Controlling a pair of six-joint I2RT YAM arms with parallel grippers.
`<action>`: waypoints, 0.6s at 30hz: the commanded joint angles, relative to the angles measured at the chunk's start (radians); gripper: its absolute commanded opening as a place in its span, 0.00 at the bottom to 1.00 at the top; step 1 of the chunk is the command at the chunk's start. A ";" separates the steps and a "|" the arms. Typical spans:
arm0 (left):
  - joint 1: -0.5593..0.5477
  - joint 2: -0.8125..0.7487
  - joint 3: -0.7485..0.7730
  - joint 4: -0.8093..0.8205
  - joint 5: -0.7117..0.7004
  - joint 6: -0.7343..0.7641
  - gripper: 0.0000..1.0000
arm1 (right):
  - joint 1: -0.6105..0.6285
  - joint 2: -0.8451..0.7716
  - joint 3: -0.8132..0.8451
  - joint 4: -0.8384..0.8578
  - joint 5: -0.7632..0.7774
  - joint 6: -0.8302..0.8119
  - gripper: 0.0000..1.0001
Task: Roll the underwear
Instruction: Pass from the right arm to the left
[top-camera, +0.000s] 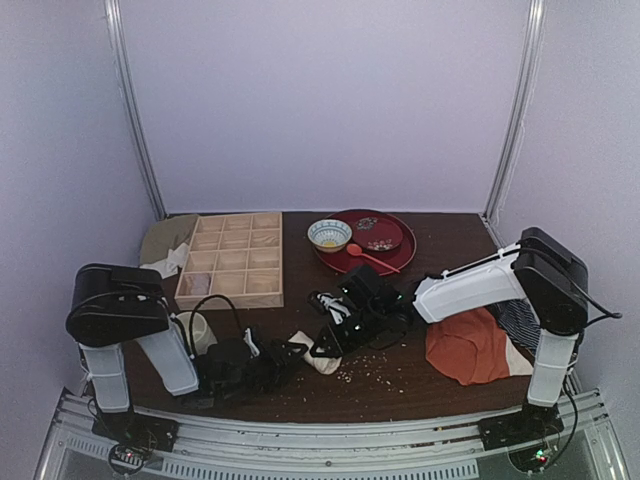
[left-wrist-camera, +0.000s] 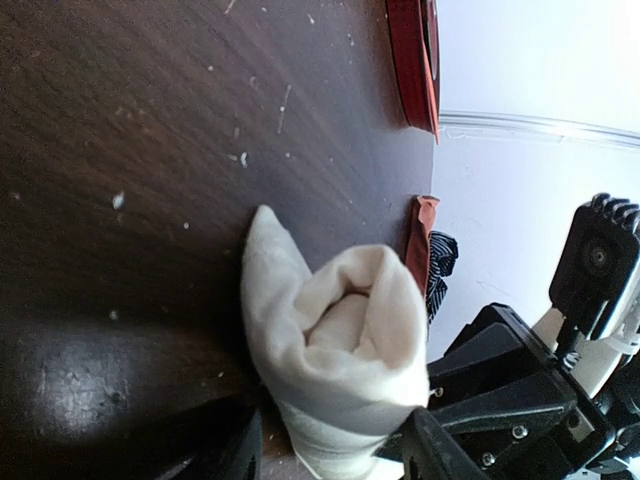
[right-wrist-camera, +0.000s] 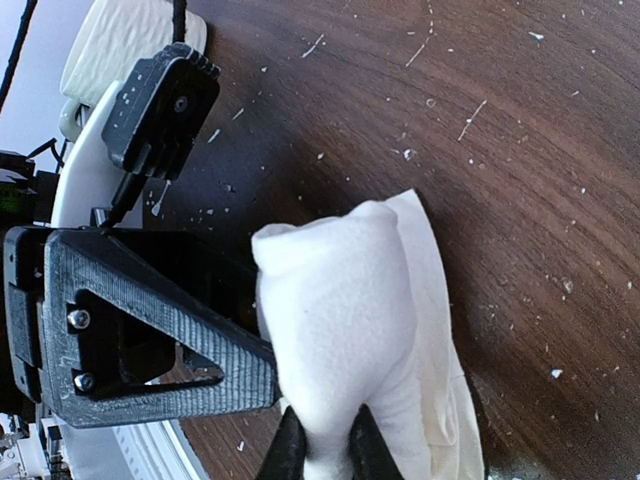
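Underwear (right-wrist-camera: 350, 330) lay rolled on tabletop (right-wrist-camera: 520, 120). Left gripper (top-camera: 295, 352) low, jaws spread either side of underwear. Right gripper (right-wrist-camera: 320, 455), arm outstretched, pinched its edge.

Left arm (top-camera: 168, 360) and right arm (top-camera: 470, 285) show white shells, bulky black joints, looping black cables (top-camera: 215, 303), and black ribbed fingers (right-wrist-camera: 150, 290) dotted with silver screws (right-wrist-camera: 78, 318).

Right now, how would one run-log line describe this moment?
underwear: rolled, on table | left gripper: open around underwear | right gripper: shut on underwear
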 joint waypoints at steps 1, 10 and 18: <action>0.005 0.040 0.036 0.020 -0.045 0.003 0.68 | 0.026 0.029 -0.053 -0.126 0.024 0.008 0.00; 0.013 0.071 0.080 0.025 -0.042 0.011 0.67 | 0.033 0.019 -0.061 -0.135 0.027 0.002 0.01; 0.016 0.074 0.072 0.023 -0.045 0.003 0.34 | 0.035 0.019 -0.058 -0.134 0.023 0.000 0.03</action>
